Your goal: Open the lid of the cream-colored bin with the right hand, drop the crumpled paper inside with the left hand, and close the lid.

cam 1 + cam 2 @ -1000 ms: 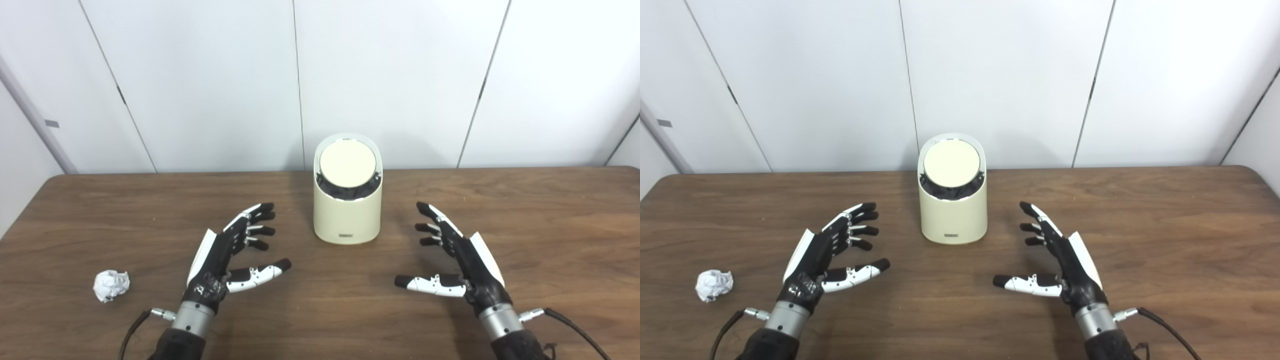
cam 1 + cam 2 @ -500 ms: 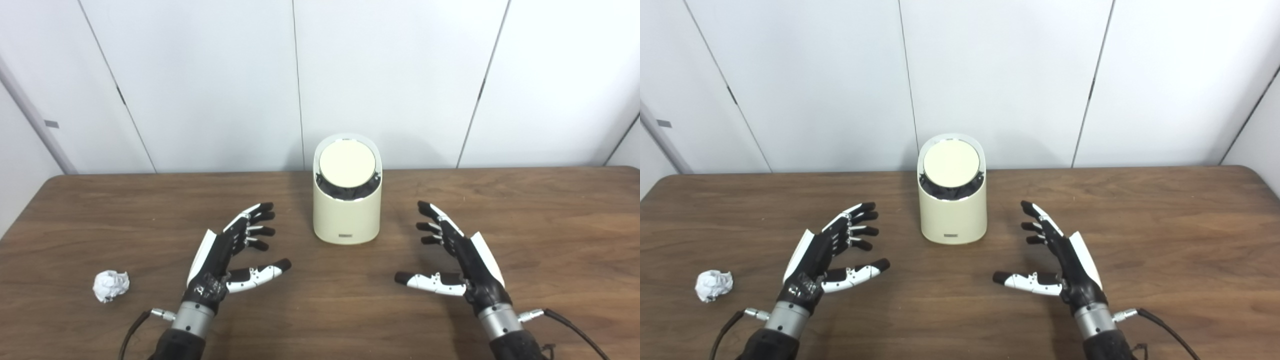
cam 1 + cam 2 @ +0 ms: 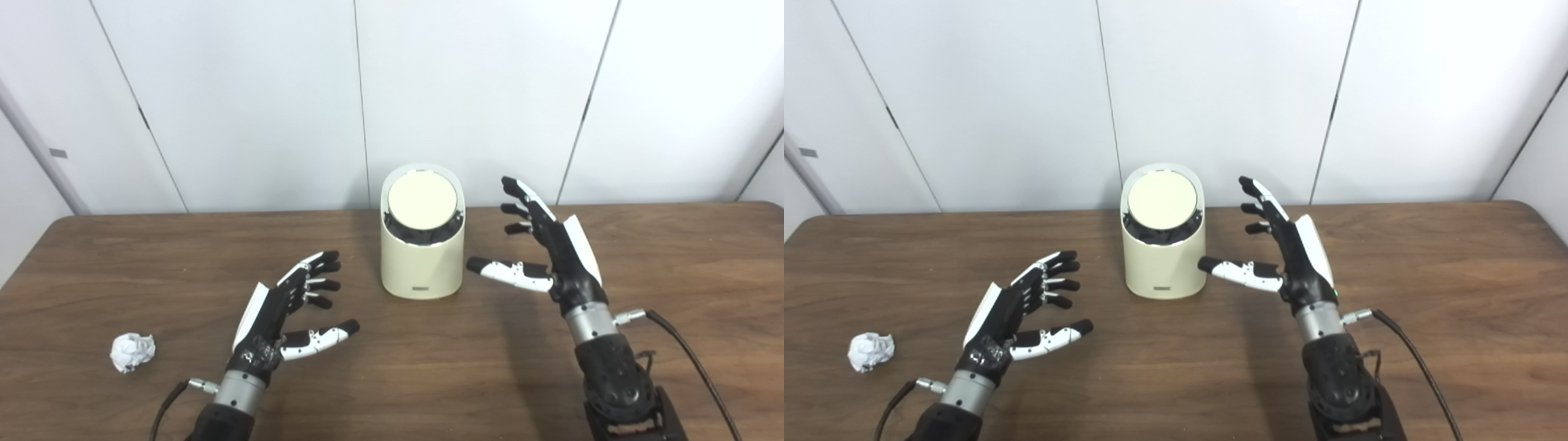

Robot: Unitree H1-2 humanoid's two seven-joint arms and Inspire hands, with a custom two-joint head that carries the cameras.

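The cream-colored bin (image 3: pixel 421 257) stands at the middle back of the wooden table, its round lid (image 3: pixel 422 203) tilted toward me and closed. My right hand (image 3: pixel 548 242) is open and raised just right of the bin, thumb pointing at the bin's side without touching it. My left hand (image 3: pixel 288 315) is open and empty, hovering low over the table left of the bin. The crumpled white paper (image 3: pixel 131 351) lies on the table at the front left, well left of my left hand. It also shows in the right eye view (image 3: pixel 870 351).
The brown table (image 3: pixel 674 275) ends at a white panelled wall (image 3: pixel 245 92) close behind the bin. Cables run from both wrists toward the bottom edge.
My right hand has lifted from low over the table and moved forward and left, up beside the bin. The left hand, bin and paper have stayed put. The camera shifted slightly.
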